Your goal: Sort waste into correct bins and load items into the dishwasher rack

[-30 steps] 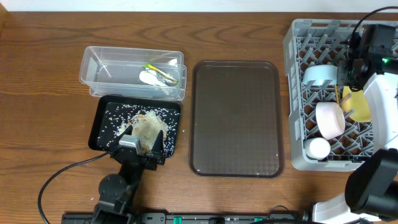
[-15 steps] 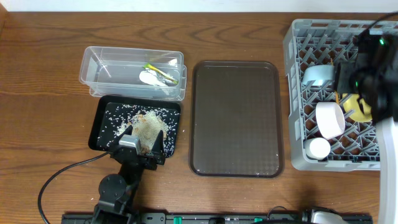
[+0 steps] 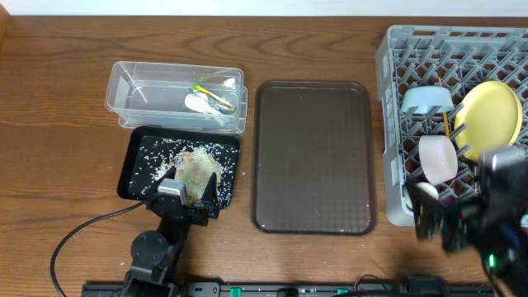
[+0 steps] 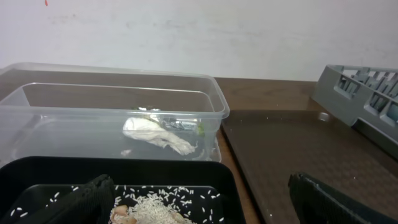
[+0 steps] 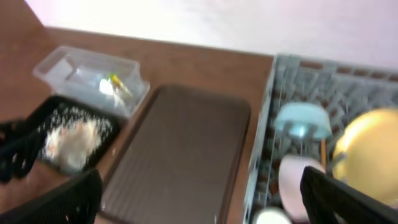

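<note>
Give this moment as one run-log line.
left gripper open at black tray | right gripper open | dishwasher rack: yellow plate, light-blue bowl, pink-white bowl | clear tub: snack wrapper

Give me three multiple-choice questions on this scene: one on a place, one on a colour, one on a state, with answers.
1. The rice lies in: A the clear tub; B the black tray; C the brown serving tray.
2. The plate in the rack is: A yellow; B red; C green.
3. The left fingers are: A open; B shut on a wrapper; C shut on a chopstick.
Answers: B, grains cover its black floor; A, it shows yellow against grey lattice; A, the left wrist view shows them apart, nothing between.
</note>
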